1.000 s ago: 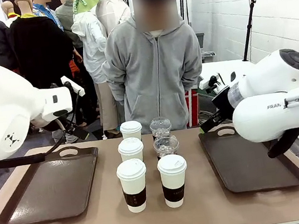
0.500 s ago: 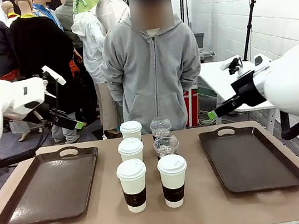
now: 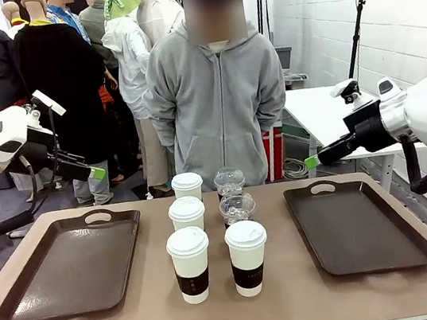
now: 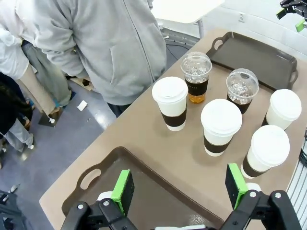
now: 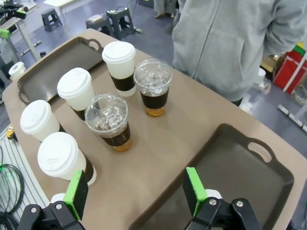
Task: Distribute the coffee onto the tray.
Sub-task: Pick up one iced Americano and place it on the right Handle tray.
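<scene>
2 dome-lidded cups (image 5: 153, 96) (image 5: 112, 132) w/ amber liquid (image 5: 153, 111), maybe ice (image 5: 152, 79)

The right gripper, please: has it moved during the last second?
Yes. The right gripper has risen and pulled back toward picture right, away from the right tray's handle.

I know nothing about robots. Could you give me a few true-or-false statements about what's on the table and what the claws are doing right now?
1. The left tray and right tray hold no cups. True.
2. The left claw grips a white cup. False: it is open, in the air, holding nothing.
3. Four white lidded cups stand on the table between the trays. True.
4. Three clear cups hold amber drink. False: there are two clear domed cups.
5. The right claw is shut. False: it is open and empty.
</scene>
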You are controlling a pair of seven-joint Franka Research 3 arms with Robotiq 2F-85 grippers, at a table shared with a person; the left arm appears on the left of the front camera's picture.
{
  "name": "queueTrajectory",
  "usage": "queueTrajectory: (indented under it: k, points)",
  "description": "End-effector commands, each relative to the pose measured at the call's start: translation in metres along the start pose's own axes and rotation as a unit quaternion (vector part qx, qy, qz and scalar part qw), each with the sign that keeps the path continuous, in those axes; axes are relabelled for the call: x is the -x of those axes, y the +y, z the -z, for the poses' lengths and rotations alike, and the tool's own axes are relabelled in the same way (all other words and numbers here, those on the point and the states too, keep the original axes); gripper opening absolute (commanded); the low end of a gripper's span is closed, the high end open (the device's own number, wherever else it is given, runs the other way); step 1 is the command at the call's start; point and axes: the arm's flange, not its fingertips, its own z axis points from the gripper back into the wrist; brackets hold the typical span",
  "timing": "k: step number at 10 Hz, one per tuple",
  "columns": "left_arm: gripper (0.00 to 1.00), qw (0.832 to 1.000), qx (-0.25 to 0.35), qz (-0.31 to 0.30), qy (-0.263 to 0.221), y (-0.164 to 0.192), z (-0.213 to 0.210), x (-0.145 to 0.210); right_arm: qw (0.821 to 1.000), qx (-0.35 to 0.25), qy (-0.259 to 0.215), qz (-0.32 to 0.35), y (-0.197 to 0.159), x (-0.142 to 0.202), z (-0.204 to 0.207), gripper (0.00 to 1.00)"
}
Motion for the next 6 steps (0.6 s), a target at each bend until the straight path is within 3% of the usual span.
queueTrajectory:
  k: [1, 2, 6]
  points:
    - [1.0, 1.0, 0.001, -0.002, 0.001, -0.001, 0.001, 0.0, 1.0, 0.001, 0.004, 0.004, 0.004, 0.014, 0.006, 1.0]
    - [1.0, 1.0, 0.001, -0.002, 0.001, -0.001, 0.001, 0.0, 1.0, 0.0, 0.0, 0.0, 0.0, 0.0, 0.0, 1.0]
    - [1.0, 1.0, 0.001, -0.002, 0.001, -0.001, 0.001, 0.0, 1.0, 0.0, 0.0, 0.0, 0.0, 0.0, 0.0, 1.0]
